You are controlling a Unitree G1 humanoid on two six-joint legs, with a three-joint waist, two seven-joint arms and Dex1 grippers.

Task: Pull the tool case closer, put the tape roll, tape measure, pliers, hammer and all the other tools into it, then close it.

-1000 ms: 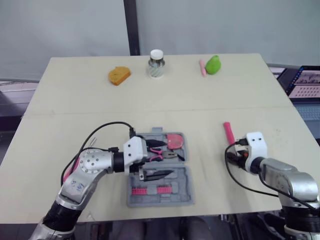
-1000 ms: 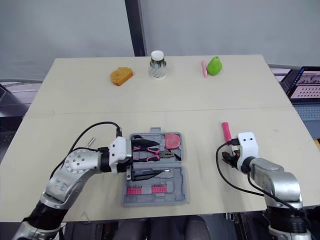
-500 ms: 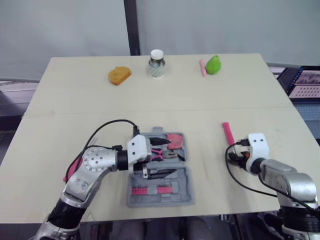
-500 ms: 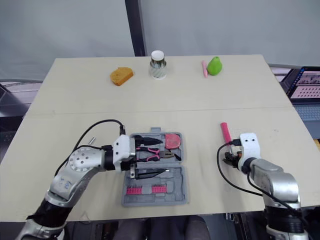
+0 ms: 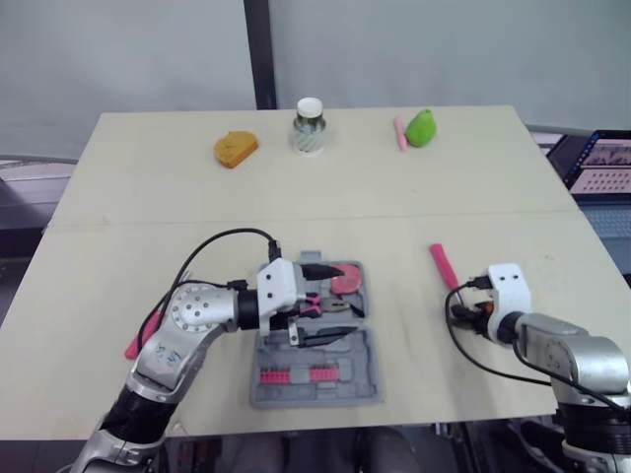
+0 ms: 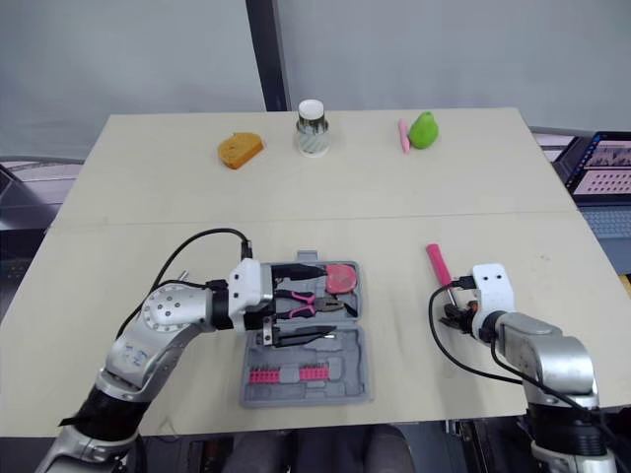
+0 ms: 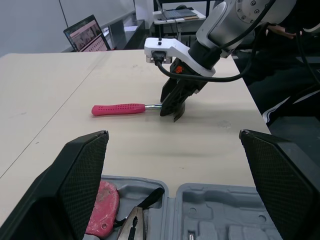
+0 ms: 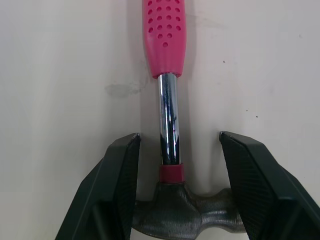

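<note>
Left pincer [image 5: 317, 304]: released, fingers spread wide above open tool case [image 5: 320, 386]; pliers [image 6: 304, 304] lie in case beneath it. Right pincer [image 8: 178, 136]: released, straddling hammer [image 8: 168, 112] shaft beside its head, on counter [image 5: 394, 197]; pink handle points away.

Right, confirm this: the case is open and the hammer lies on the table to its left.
Wrong side: the hammer lies on the table to the right of the case, as the right eye view shows. The case is open.
</note>
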